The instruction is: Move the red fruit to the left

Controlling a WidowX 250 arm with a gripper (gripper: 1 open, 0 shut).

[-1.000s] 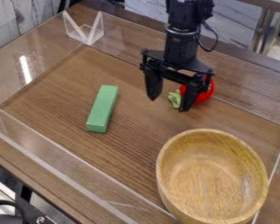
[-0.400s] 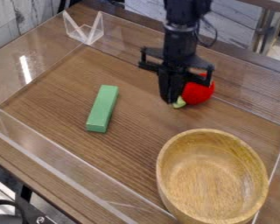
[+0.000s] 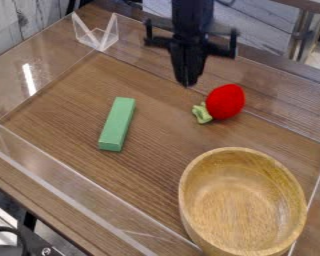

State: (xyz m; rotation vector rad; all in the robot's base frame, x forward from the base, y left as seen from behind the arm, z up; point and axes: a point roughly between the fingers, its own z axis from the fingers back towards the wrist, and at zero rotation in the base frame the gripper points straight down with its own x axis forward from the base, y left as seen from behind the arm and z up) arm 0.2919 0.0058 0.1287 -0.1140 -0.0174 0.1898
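Claw (image 3: 191, 75) hovers near the red fruit (image 3: 226, 101), closed

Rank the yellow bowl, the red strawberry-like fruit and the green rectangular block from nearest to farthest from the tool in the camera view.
From the tool:
1. Red strawberry-like fruit, right of centre
2. Green rectangular block, left side
3. Yellow bowl, lower right

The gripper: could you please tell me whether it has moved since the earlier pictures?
Yes, the gripper has moved toward the table's far side, away from the bowl.
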